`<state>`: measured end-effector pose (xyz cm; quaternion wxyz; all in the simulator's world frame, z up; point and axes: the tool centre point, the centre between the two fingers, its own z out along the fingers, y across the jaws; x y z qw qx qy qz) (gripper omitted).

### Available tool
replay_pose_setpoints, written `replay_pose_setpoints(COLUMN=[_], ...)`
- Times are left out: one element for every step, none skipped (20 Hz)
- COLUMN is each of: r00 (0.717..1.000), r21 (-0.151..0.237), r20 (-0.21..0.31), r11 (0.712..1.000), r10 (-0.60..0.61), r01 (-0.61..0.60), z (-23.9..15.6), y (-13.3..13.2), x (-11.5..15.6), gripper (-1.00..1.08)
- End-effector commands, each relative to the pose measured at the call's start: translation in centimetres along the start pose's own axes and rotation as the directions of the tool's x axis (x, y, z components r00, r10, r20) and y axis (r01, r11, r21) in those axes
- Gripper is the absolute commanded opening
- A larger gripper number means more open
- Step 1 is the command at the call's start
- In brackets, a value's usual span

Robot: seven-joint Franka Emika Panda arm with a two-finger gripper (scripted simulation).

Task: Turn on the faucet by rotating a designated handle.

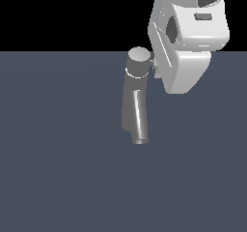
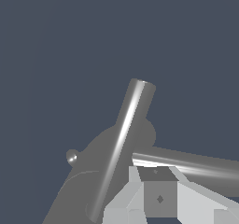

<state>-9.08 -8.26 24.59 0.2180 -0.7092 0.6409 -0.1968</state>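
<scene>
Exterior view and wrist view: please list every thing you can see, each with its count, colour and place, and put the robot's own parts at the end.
Grey metallic cylindrical faucet with flat round cap and slanted spout tube: one, grey, standing on the floor near the middle of the exterior view, spout slanting down toward the camera.
Thin straight grey metal rod handle: one, grey, sticking sideways from the faucet; in the exterior view almost all hidden behind the gripper.
Flat dark blue-grey floor: one, dark blue-grey, under everything.
White robot gripper: one, white with a grey pad, close beside the faucet cap on the exterior view's right, at the handle; open or shut cannot be told.
</scene>
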Motion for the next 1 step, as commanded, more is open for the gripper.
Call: replay_pose_setpoints(r00=[0.997], r21=[-0.001], r20=[-0.046], r11=[0.998], r10=[0.068], r01=[-0.068], z=[-0.22], y=[0.51], x=[3.96], gripper=[-1.0])
